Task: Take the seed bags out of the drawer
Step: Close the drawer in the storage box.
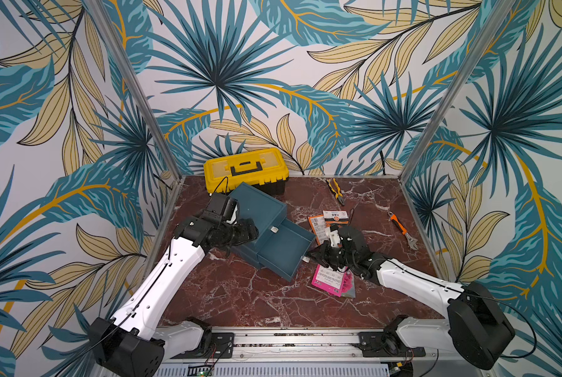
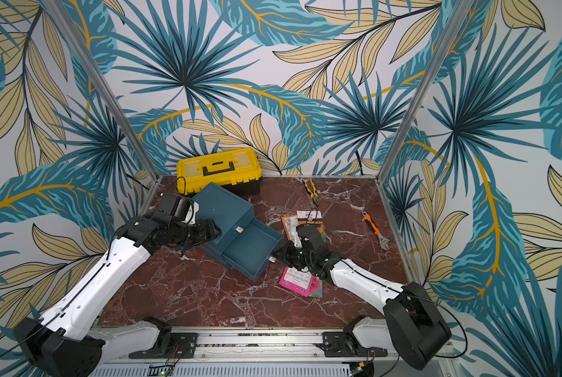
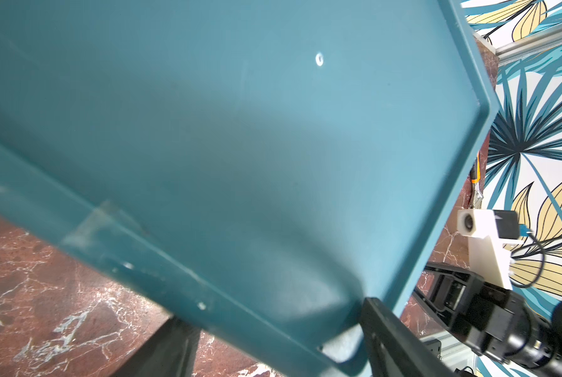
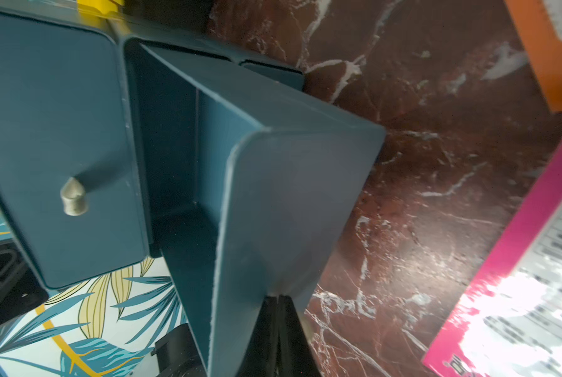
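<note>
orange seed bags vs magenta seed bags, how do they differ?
Colour: the orange seed bags are orange, the magenta seed bags pink.
Place: the orange seed bags lie farther back, beyond the right claw; the magenta seed bags lie nearer the front, partly under that arm.
Shared: both on the table, outside the open drawer, labels up.

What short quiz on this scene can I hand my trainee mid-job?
1. True or false: the magenta seed bags lie on the marble table, outside the open drawer.
2. Which stands against the back wall? A yellow toolbox; B adjustable wrench; C pliers.
3. What state are the right gripper's jaws in?
Key: 1 true; 2 A; 3 shut.
</note>
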Available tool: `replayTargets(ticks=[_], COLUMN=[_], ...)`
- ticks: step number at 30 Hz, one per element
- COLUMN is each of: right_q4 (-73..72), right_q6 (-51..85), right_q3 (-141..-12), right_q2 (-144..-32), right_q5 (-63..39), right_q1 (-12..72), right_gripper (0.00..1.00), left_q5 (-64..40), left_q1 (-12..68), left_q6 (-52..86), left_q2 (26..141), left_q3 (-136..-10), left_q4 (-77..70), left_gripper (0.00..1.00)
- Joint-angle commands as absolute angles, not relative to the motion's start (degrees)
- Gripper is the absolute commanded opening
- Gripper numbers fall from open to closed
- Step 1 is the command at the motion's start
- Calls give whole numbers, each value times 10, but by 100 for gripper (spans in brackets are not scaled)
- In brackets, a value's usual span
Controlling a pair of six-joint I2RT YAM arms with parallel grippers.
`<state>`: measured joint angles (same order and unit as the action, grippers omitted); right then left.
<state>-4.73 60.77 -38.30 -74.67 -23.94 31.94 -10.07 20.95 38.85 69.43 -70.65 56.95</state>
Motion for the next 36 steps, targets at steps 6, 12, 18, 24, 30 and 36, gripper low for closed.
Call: replayTargets(ticks=[6, 12, 18, 24, 30, 36], right_q4=[-114, -158, -177, -195, -214, -221], right_q6=[635, 654, 666, 682, 694, 695], right_q3=[-450, -498, -557, -597, -602, -601], right_q2=[-830, -910, -967, -1011, -1030, -1036], right_q5=[-260, -271, -273, -273, -277, -279], right_q1=[337, 352, 371, 384, 385, 386], right_gripper=[7, 6, 5, 5, 5, 5], left_q5=[-98, -99, -97, -98, -96, -95], left_q1=[212, 212, 212, 212, 212, 212], left_q6=[384, 384, 386, 388, 387, 387], left_q2=[687, 687, 684, 681, 678, 676], left_q3=[-714, -717, -715, -712, -709, -708], left_q4=[599, 600, 601, 600, 602, 603], left_gripper=[81, 81, 81, 81, 82, 82])
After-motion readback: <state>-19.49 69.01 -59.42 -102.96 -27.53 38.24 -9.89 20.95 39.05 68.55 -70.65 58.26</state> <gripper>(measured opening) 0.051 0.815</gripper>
